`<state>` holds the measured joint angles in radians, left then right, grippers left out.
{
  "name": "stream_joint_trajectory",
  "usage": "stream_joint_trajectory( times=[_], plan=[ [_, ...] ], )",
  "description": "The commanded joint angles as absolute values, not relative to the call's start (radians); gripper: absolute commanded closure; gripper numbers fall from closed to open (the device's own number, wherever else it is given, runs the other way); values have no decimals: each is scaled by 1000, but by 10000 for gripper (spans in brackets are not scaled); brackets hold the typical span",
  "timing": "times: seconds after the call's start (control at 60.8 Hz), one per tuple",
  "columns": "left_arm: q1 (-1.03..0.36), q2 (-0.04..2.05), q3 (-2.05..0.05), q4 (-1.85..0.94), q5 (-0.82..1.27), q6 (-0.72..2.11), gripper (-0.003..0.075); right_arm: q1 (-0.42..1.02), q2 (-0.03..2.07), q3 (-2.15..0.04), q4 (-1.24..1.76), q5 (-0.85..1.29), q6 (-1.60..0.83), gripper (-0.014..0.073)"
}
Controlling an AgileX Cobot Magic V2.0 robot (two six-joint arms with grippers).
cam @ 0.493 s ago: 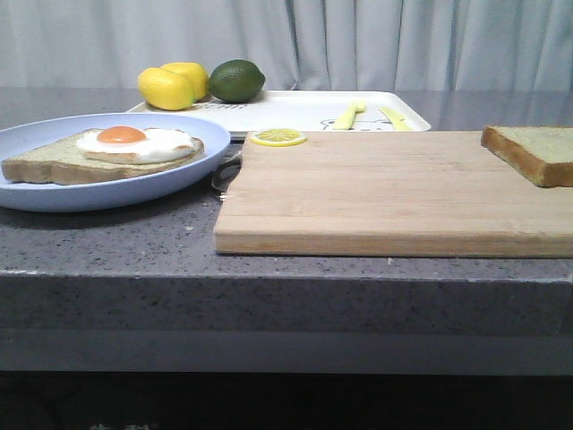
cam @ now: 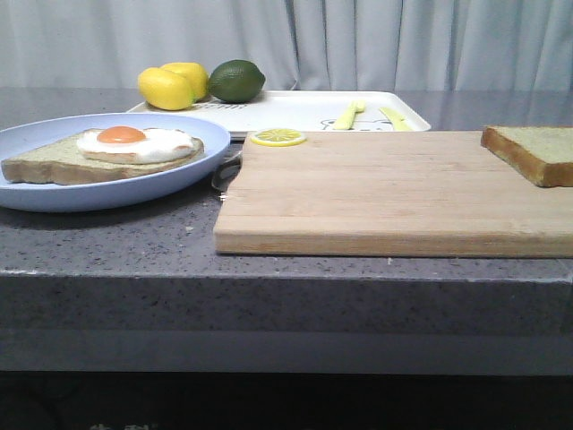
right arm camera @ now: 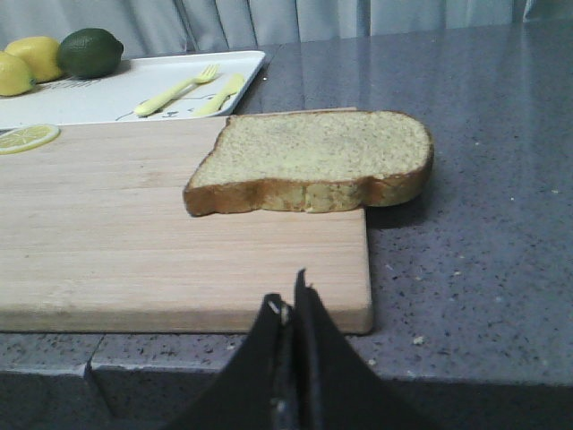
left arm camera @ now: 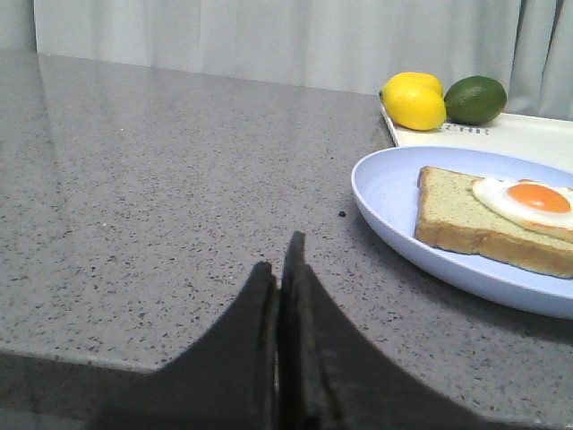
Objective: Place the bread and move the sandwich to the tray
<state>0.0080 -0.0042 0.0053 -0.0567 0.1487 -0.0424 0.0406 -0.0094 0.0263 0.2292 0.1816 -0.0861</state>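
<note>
While both my arms hang low at the near edge of the counter (cam: 116, 246), my left end effector (left arm camera: 283, 269) has its dark fingers pressed together with nothing between them, and my right end effector (right arm camera: 293, 305) is likewise closed on nothing. I take the wooden cutting board (cam: 376, 193) as my landmark. The bread (right arm camera: 313, 161) lies flat on the board's far right corner, its right edge overhanging the board onto the counter, just beyond my right end effector but not touching it. To the left of the board, close beside it, sits the pale-blue plate (cam: 54, 193), and on it the sandwich (cam: 98, 157): a flat slice of bread with a fried egg (left arm camera: 528, 202) on top, its orange yolk upward. Behind the board lies the tray (cam: 295, 109), with two pale-yellow utensils (right arm camera: 192, 90), a fork and what looks like a knife, lying on its right part. At the tray's left end rest two lemons (cam: 172, 85) and a lime (cam: 236, 81), the lime just right of the lemons. A lemon slice (cam: 277, 137) lies at the board's far left corner, between board and tray.
</note>
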Motion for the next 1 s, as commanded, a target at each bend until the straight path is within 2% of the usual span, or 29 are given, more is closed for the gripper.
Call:
stream_joint_trajectory(
  times=[0.0,0.526,0.789,0.986],
  plan=[
    [2,-25,6,-66,70,-50,741,35,-26,25,233,107,-90,654],
    [2,-25,6,-66,68,-50,741,35,-26,25,240,104,-90,654],
    [2,-25,6,-66,57,-50,741,35,-26,24,247,8,-90,654],
    [2,-25,6,-66,-152,-50,741,35,-26,-31,248,34,-90,654]
  ],
)
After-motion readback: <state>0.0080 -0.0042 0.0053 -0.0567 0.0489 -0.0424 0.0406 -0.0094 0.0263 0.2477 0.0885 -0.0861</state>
